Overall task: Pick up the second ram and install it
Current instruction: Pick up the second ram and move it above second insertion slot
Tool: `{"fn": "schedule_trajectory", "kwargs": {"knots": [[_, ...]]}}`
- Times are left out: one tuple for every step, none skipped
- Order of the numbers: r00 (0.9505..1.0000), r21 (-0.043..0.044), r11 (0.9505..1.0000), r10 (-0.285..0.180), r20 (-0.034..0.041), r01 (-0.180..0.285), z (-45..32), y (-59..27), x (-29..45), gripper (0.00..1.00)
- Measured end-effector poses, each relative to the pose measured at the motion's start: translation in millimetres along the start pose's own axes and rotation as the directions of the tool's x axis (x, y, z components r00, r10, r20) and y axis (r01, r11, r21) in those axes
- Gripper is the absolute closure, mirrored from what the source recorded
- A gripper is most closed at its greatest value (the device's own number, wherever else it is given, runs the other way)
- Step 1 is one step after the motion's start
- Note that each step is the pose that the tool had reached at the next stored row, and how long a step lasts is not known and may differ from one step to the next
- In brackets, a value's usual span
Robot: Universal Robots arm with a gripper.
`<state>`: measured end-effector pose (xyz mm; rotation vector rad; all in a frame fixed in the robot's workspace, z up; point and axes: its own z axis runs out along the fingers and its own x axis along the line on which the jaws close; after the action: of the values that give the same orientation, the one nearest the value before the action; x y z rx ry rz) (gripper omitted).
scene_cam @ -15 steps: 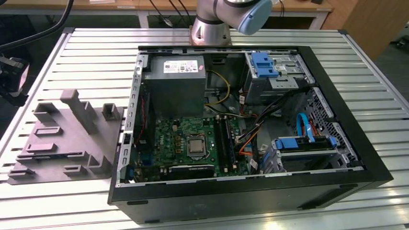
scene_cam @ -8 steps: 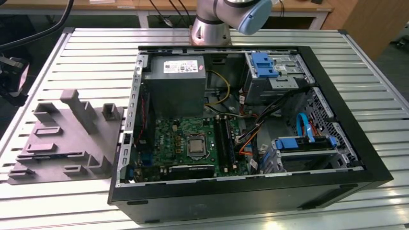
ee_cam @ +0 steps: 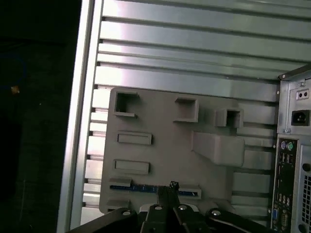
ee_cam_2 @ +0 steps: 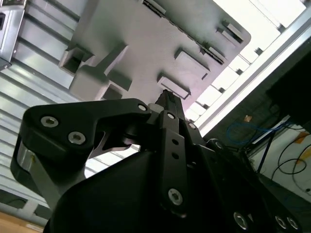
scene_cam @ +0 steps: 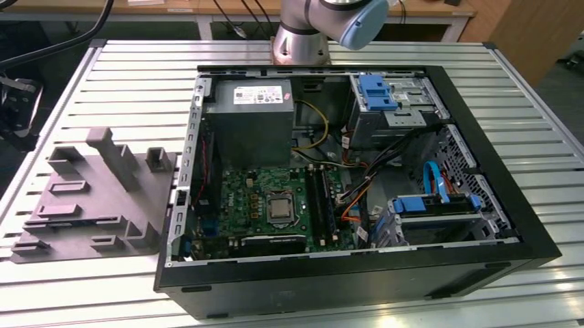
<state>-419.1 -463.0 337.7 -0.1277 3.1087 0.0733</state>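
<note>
Claw (ee_cam: 172, 186) looks pressed together and empty, hanging above second ram (ee_cam: 141, 188), which lies edge-up in a slot of the grey holder (scene_cam: 91, 205) at the lower left of the exterior view. To grab it well: spread first, drop straight down w/ a finger either side of the board near mid-length, no tilt. Holder's raised blocks (ee_cam: 218, 148) sit close & could catch a finger. PC case (scene_cam: 365, 277) stands just beside on the table (scene_cam: 137, 68), mobo (scene_cam: 264, 198) inside.
</note>
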Motion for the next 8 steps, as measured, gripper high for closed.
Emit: {"fn": "schedule_trajectory", "kwargs": {"knots": [[0.9998, -0.0006, 0.9998, -0.019, -0.0009, 0.019, 0.1, 0.0, 0.0, 0.9], [0.9993, -0.0012, 0.9993, -0.038, -0.0017, 0.038, 0.3, 0.0, 0.0, 0.9], [0.9985, -0.0018, 0.9985, -0.055, -0.0025, 0.055, 0.4, 0.0, 0.0, 0.9], [0.9973, -0.0024, 0.9973, -0.073, -0.0033, 0.073, 0.5, 0.0, 0.0, 0.9], [0.9958, -0.0031, 0.9958, -0.091, -0.004, 0.091, 0.6, 0.0, 0.0, 0.9], [0.994, -0.0037, 0.994, -0.109, -0.0048, 0.109, 0.8, 0.0, 0.0, 0.9], [0.9919, -0.0044, 0.9919, -0.127, -0.0055, 0.127, 0.9, -0.1, 0.0, 0.9], [0.9894, -0.0051, 0.9895, -0.145, -0.0063, 0.145, 1.0, -0.1, 0.0, 0.9]]}}
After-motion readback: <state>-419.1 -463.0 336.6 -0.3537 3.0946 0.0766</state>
